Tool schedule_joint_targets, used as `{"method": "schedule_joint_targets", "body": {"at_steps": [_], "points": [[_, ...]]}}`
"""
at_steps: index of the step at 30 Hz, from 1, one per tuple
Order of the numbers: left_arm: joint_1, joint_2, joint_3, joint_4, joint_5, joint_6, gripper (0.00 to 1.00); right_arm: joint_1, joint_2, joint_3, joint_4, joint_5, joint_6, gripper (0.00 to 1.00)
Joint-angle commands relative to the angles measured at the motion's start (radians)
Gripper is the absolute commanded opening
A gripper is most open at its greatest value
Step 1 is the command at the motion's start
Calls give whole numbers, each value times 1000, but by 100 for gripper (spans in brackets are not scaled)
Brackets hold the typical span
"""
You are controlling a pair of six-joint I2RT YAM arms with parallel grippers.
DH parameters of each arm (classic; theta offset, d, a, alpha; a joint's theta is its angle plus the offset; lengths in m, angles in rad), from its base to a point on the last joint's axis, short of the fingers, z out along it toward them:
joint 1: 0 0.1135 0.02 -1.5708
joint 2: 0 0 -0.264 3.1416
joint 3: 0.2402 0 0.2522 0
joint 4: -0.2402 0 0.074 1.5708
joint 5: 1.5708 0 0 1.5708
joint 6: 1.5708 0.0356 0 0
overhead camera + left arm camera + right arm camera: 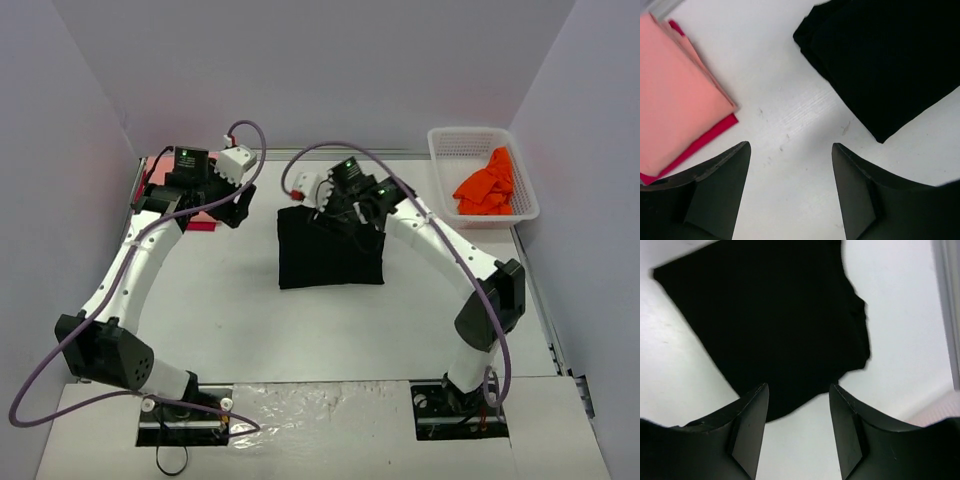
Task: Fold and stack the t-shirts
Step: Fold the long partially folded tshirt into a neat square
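Note:
A black t-shirt [328,255] lies folded into a square at the table's middle. It also shows in the left wrist view [890,60] and the right wrist view [770,315]. A folded salmon-pink t-shirt [675,100] lies on a folded red t-shirt [710,137] at the far left, mostly hidden under my left arm in the top view [143,186]. An orange t-shirt [487,185] lies crumpled in the basket. My left gripper [232,208] [790,150] is open and empty between the pink stack and the black shirt. My right gripper [322,208] [797,390] is open and empty above the black shirt's far edge.
A white mesh basket [470,140] stands at the far right corner. Grey walls close in the table on the left, back and right. A metal rail [535,290] runs along the table's right edge.

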Motion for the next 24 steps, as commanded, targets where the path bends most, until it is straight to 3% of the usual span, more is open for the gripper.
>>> {"method": "schedule_joint_targets", "body": {"at_steps": [1,5,6,9,16,24], "points": [[49,11,-31,-58,-28,-114,64,131,31,-54,-12,89,61,48],[94,-59,-121,-49,0,-145,65,251,106,-62,-1,136,59,48],[100,-78,-144,-19,-12,-141,74,270,143,-59,2,135,64,48],[143,-147,-226,23,-61,-150,86,346,217,-43,-1,155,84,48],[307,-282,-350,92,41,-176,97,458,329,-16,-1,218,93,47],[344,-366,-410,132,80,-179,95,480,441,76,-14,267,84,47]]}}
